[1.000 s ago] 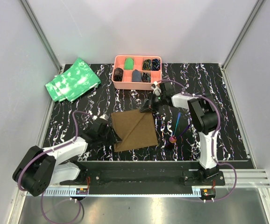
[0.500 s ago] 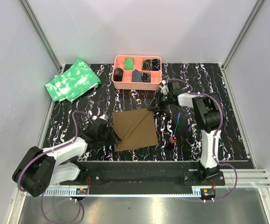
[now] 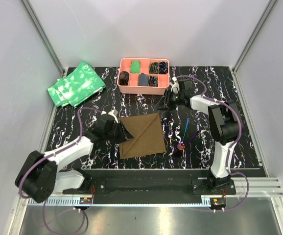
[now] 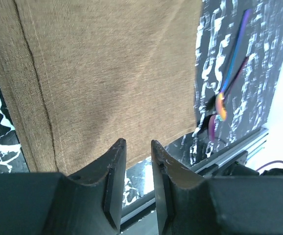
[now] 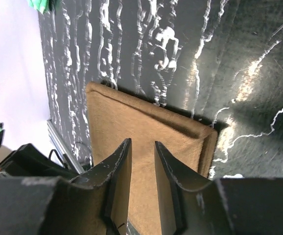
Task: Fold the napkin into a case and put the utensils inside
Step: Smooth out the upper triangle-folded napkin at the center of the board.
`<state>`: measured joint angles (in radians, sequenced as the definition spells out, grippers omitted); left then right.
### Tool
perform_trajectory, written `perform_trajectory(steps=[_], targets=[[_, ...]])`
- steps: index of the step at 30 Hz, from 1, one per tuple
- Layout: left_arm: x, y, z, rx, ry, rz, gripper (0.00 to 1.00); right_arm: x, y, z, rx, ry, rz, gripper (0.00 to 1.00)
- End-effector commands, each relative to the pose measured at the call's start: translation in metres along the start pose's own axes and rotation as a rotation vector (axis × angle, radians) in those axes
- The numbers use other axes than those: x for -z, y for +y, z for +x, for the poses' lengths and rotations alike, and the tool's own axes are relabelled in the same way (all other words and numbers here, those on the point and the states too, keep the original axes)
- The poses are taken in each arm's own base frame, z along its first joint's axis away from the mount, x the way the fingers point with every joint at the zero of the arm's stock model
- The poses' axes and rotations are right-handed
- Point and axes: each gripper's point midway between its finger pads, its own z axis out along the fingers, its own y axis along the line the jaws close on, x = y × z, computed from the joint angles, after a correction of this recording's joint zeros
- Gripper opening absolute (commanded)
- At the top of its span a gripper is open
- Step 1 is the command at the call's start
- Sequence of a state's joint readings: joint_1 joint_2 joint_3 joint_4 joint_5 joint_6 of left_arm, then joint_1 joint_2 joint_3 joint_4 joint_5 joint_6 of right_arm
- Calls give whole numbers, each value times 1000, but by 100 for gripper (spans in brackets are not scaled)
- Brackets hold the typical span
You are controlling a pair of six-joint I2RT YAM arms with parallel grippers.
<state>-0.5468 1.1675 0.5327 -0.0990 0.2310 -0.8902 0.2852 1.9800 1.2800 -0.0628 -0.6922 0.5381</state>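
The brown napkin [image 3: 142,134] lies flat on the black marbled table, folded over with a diagonal crease. My left gripper [image 3: 126,133] hangs over its left edge; in the left wrist view [image 4: 137,143] the jaws stand narrowly apart and empty above the napkin's [image 4: 107,73] near edge. My right gripper [image 3: 163,109] hovers at the napkin's far right corner; in the right wrist view [image 5: 142,143] its jaws are narrowly apart and empty above the cloth [image 5: 131,117]. The utensils [image 3: 185,133] lie right of the napkin and also show in the left wrist view [image 4: 232,68].
A pink compartment tray [image 3: 127,89] with small items stands at the back centre. Green mottled cloths [image 3: 76,83] lie at the back left. White walls enclose the table; a metal rail [image 3: 146,183] runs along the near edge.
My right gripper has drawn back and to the right, off the napkin's far corner. My left gripper has moved up and back over the napkin's left edge. The napkin stays flat.
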Motion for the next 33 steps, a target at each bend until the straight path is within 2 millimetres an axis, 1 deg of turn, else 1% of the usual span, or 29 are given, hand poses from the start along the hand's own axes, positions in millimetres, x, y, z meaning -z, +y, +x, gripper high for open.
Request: perform_trajectory(steps=[1, 2, 3, 4, 7, 8, 9, 10, 11, 12, 14, 15, 17, 18, 19, 21, 22, 23, 24, 25, 26, 27, 28, 29, 30, 31, 32, 33], targets=[[-14, 16, 16, 14, 60, -6, 29, -20, -27, 14, -40, 45, -2, 34], [-16, 24, 20, 19, 64, -26, 29, -23, -30, 16, -49, 54, 0, 33], [-16, 32, 22, 16, 56, -50, 29, -27, -32, 13, -35, 41, -10, 33], [-15, 43, 28, 17, 63, -77, 29, -31, -39, 17, -44, 53, -2, 33], [-10, 55, 33, 7, 54, -107, 29, -34, -46, 17, -35, 53, 16, 33], [-10, 56, 35, 6, 56, -105, 29, -34, -48, 18, -35, 57, 27, 33], [-9, 60, 39, 10, 63, -110, 29, -33, -44, 12, -16, 41, 26, 33], [-8, 58, 39, 7, 62, -102, 29, -30, -45, 14, -26, 53, 42, 32], [-7, 59, 39, 8, 60, -102, 29, -27, -42, 12, -21, 46, 49, 33], [-6, 60, 40, 11, 63, -110, 29, -21, -34, 7, -6, 29, 45, 33], [-2, 53, 38, 16, 55, -86, 29, -12, -30, 3, 6, 17, 73, 33], [0, 49, 37, 21, 57, -71, 29, -4, -20, -3, 26, -6, 73, 33], [6, 38, 33, 16, 34, -32, 29, 6, -14, -6, 33, -29, 96, 38], [9, 40, 33, 14, 35, -49, 29, 14, -6, -9, 48, -48, 95, 39], [14, 30, 24, -1, 12, -28, 30, 18, -1, -10, 52, -59, 92, 40], [20, 25, 21, -14, 8, -25, 30, 28, 10, -9, 49, -71, 82, 42], [23, 18, 17, -19, -6, -6, 30, 30, 13, -7, 46, -70, 72, 42], [24, 15, 18, -15, -1, 5, 31, 31, 21, -5, 44, -69, 47, 43], [24, 13, 17, -11, -2, 14, 31, 33, 25, -2, 40, -64, 35, 44], [23, 16, 20, -6, 5, 12, 31, 29, 33, 6, 42, -47, 17, 44], [22, 14, 19, 3, 3, 23, 30, 28, 43, 9, 37, -43, -20, 44], [19, 21, 25, 10, 14, 14, 30, 25, 47, 17, 30, -28, -39, 43], [17, 25, 28, 18, 24, 7, 30, 17, 59, 30, 40, 2, -70, 44], [15, 25, 29, 22, 25, 15, 30, 13, 70, 36, 35, 14, -109, 44], [13, 31, 34, 29, 37, 8, 30, 6, 77, 46, 38, 34, -131, 43], [11, 35, 37, 33, 44, 1, 30, -1, 90, 63, 50, 75, -162, 43], [9, 37, 37, 38, 41, -2, 29, -6, 98, 69, 50, 83, -187, 43], [8, 41, 39, 41, 43, -13, 29, -11, 100, 79, 48, 106, -194, 42]])
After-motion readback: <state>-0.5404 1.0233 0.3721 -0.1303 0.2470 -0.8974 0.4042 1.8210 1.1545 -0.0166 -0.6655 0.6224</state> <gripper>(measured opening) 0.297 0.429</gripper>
